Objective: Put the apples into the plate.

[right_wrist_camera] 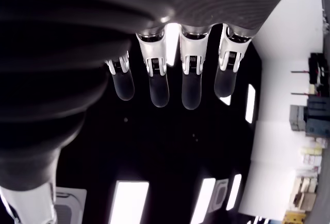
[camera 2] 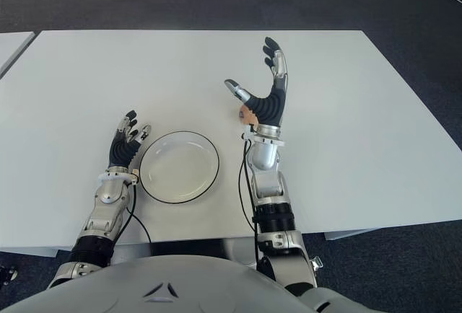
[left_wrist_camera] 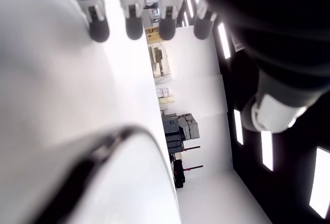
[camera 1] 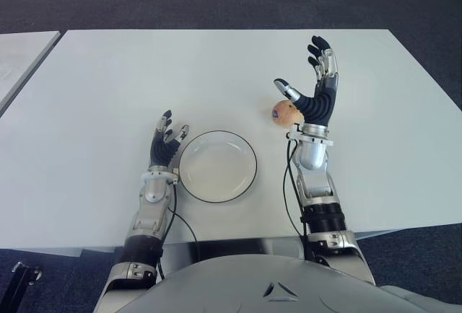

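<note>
A round apple [camera 1: 286,112] bearing a small dark sticker too small to read sits beside the raised right robot hand [camera 1: 315,89], whose fingers are spread upward holding nothing, while the left robot hand [camera 1: 165,142], fingers relaxed, shows just left of the empty plate [camera 1: 246,180] on the desk [camera 1: 108,89].

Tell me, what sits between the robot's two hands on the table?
A white plate, empty, just right of the left hand; the apple is by the right hand. Both eye views show it.

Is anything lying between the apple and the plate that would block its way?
Nothing visible. The apple sits beside the open right hand, and only bare table separates it from the empty plate. The left hand shows at the plate's left side.
</note>
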### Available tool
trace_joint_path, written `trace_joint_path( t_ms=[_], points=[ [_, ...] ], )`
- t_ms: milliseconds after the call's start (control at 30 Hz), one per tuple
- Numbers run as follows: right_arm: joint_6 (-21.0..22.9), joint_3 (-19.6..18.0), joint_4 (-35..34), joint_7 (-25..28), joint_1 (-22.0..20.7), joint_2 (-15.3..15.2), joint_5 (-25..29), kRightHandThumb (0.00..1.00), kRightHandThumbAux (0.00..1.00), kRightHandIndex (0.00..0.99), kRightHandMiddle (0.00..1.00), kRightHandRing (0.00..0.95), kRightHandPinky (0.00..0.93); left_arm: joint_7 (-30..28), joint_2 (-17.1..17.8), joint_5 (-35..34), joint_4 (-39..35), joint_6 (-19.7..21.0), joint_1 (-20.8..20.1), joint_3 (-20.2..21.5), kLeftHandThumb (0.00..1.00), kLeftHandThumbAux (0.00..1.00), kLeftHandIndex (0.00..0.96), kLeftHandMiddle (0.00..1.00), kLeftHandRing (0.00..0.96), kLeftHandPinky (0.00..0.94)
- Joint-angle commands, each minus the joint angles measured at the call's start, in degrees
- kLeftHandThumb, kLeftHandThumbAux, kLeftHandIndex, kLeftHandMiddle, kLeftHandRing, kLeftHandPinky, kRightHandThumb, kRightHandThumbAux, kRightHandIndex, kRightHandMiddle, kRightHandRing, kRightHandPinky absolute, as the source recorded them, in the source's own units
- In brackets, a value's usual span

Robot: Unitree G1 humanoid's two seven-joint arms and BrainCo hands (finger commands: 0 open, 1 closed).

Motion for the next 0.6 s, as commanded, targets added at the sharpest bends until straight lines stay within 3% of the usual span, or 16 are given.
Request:
trace_joint_path(
  t_ms=[33, 300, 400, 533, 600],
  points=[
    [-0.6, -0.46, 3.14, -2.93, -4.97, -1.92, -2.99, 0.37, 0.713, 0.135, 0.162, 0.124, 0.1, 0.3, 0.07, -0.05, 1.38, -0.51, -0.19, 0.42, 0.0, 0.558, 0.0, 0.0, 0.0, 0.0],
    [-0.79, -0.5, 9.01, -7.05, -10.37, -4.34, -4.67, 0.3, 0.714, 0.14, 0.152, 0.091, 0.05, 0.27, -0.03, -0.06, 1.98, -1.03, -0.4, 0.71, 0.0, 0.555, 0.0, 0.0, 0.0, 0.0],
    [-0.7, -0.35, 16.1, -9.83, -13.8, -6.69, -6.48, 0.276, 0.707, 0.135, 0.148, 0.093, 0.072, 0.26, -0.1, -0.07, 2.24, -1.23, -0.47, 0.83, 0.0, 0.557, 0.0, 0.0, 0.0, 0.0],
    [0.96, 1.72, 32.56, -15.18, -22.64, -9.69, -10.11, 0.24, 0.692, 0.13, 0.143, 0.1, 0.09, 0.17, -0.19, -0.16, 2.43, -1.39, -0.62, 0.93, 0.0, 0.557, 0.0, 0.0, 0.0, 0.0],
    [1.2, 2.6, 37.56, -16.64, -25.01, -10.24, -10.83, 0.219, 0.681, 0.129, 0.136, 0.098, 0.094, 0.17, -0.29, -0.19, 2.37, -1.45, -0.57, 0.93, 0.0, 0.558, 0.0, 0.0, 0.0, 0.0]
  ],
)
